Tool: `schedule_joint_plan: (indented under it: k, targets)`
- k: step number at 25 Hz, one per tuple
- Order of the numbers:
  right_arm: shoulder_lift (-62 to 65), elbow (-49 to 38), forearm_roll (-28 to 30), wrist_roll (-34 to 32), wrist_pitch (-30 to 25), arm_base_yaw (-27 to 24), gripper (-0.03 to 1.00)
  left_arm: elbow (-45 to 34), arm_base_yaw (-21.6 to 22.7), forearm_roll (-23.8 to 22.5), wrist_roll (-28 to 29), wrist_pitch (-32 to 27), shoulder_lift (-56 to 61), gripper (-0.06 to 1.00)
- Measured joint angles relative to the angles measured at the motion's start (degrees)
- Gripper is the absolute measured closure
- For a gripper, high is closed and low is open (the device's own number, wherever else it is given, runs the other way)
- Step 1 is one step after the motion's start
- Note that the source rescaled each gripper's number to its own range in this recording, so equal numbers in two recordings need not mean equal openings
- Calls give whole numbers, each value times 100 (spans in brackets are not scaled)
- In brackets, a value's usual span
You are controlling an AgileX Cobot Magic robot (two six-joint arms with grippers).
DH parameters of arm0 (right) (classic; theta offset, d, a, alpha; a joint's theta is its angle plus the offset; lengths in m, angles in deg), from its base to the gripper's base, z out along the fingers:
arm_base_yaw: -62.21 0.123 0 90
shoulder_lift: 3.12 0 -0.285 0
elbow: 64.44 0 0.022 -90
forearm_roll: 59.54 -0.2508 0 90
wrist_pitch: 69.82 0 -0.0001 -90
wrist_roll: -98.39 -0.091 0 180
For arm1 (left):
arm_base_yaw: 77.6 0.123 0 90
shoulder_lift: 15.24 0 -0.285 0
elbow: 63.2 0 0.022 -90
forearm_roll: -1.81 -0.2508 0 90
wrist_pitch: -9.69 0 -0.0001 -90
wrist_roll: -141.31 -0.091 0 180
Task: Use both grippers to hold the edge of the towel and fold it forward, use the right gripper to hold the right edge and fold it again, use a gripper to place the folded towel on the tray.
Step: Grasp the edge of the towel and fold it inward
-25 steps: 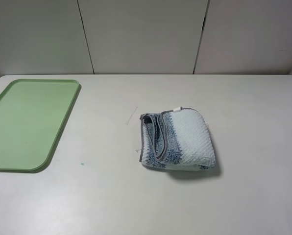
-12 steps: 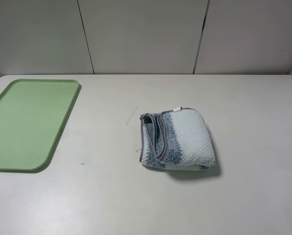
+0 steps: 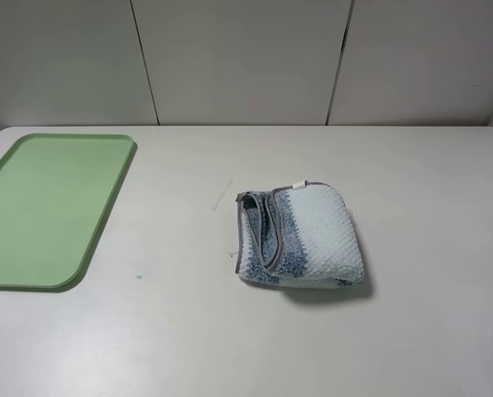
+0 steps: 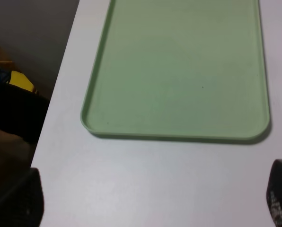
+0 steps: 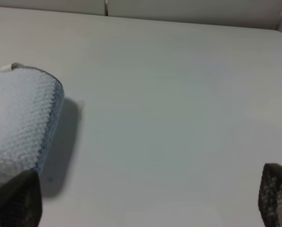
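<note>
The towel (image 3: 313, 236) lies folded at the tray's (image 3: 48, 207) three o'clock, seemingly awaiting transfer, with left gripper (image 4: 153, 201) and right gripper (image 5: 145, 201) gaping empty.

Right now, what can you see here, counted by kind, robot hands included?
Towels: 1, the folded striped towel
Trays: 1, the green tray
Robot hands: 2, the left hand and the right hand, both open and holding nothing
Total: 4
</note>
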Motion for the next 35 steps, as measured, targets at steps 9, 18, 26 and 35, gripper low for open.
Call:
schedule_joint_plan:
  k: [9, 18, 26, 35]
  targets:
    - [0, 0, 0, 0, 0, 0, -3, 0, 0, 0, 0, 0, 0, 1]
    - [0, 0, 0, 0, 0, 0, -3, 0, 0, 204, 1, 198, 0, 1]
    - [0, 0, 0, 0, 0, 0, -3, 120, 0, 821, 1, 350, -276, -2]
    - [0, 0, 0, 0, 0, 0, -3, 1041, 0, 1322, -300, 416, -2599, -5]
